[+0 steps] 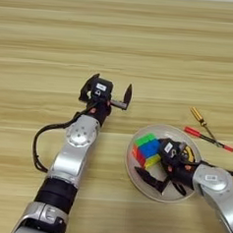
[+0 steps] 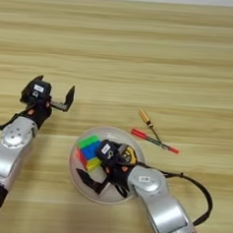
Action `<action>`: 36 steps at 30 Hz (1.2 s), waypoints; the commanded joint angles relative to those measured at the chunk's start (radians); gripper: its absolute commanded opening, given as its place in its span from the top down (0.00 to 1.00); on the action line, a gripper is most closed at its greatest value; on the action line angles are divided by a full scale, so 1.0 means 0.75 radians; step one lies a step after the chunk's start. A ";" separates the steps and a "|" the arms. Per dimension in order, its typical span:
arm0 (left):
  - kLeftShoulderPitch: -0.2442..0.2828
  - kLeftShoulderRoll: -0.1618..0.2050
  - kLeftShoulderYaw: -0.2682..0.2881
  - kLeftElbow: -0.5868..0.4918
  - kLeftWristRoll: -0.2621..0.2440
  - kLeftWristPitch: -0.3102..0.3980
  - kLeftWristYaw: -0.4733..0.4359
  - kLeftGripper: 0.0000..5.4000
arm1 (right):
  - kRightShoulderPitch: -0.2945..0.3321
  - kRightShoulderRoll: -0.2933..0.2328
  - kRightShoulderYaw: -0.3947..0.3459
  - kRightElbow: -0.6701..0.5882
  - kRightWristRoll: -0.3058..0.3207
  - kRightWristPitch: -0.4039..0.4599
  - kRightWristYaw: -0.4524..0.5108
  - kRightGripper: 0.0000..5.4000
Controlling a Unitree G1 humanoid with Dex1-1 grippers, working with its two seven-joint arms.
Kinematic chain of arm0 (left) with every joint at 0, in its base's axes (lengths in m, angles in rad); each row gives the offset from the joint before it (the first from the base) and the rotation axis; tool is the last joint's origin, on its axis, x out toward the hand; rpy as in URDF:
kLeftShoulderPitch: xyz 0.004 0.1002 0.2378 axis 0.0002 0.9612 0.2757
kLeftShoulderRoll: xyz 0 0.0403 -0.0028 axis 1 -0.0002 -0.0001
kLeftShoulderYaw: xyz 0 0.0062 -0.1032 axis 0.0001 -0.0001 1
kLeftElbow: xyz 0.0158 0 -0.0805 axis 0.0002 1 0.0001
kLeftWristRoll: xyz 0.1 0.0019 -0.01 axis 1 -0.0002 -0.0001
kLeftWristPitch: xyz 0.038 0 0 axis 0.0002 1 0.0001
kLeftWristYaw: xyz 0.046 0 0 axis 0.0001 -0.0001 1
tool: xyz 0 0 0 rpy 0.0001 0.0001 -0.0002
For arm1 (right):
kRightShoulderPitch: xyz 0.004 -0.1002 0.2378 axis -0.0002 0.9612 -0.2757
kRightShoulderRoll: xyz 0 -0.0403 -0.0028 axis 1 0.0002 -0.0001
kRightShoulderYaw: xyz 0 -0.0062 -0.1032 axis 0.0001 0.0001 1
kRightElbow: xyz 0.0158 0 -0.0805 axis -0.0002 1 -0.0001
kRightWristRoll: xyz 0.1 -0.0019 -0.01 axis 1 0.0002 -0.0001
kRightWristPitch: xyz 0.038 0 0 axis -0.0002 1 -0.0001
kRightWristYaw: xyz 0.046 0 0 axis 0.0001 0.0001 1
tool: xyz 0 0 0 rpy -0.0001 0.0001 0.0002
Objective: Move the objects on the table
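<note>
The puzzle cube point(image 1: 146, 149), with green, blue, red and yellow squares, lies in the left part of a round beige plate point(image 1: 129, 164) on the table point(image 1: 119, 40). My right gripper point(image 1: 164, 184) is over the plate's near half, just right of the cube, its fingers spread open around the cube. The yellow-and-black tape measure point(image 2: 128, 154) lies in the plate, mostly hidden behind the right wrist. My left gripper point(image 1: 109, 91) stands open over bare wood, up and to the left of the plate, holding nothing.
A screwdriver with a yellow handle and a black pen with a red cap lie just beyond the plate on the right. A black cable point(image 1: 37, 145) loops beside the left forearm.
</note>
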 commanded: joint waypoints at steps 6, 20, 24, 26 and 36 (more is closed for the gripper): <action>-0.014 -0.008 -0.004 0.016 0.015 0.003 0.012 0.00 | -0.040 0.030 0.006 0.102 -0.037 -0.017 -0.040 0.06; -0.017 -0.006 -0.003 0.025 0.013 -0.004 0.015 0.00 | -0.056 0.052 -0.016 0.131 -0.023 -0.036 -0.050 0.34; -0.018 -0.005 -0.002 0.030 0.013 -0.008 0.015 0.00 | -0.055 0.055 -0.021 0.121 -0.021 -0.040 -0.046 0.37; -0.019 -0.005 -0.002 0.032 0.013 -0.009 0.015 0.00 | -0.055 0.057 -0.023 0.114 -0.018 -0.042 -0.045 0.38; -0.027 0.000 0.003 0.059 0.010 -0.027 0.012 0.00 | -0.086 0.050 -0.087 0.016 0.033 -0.029 -0.029 0.38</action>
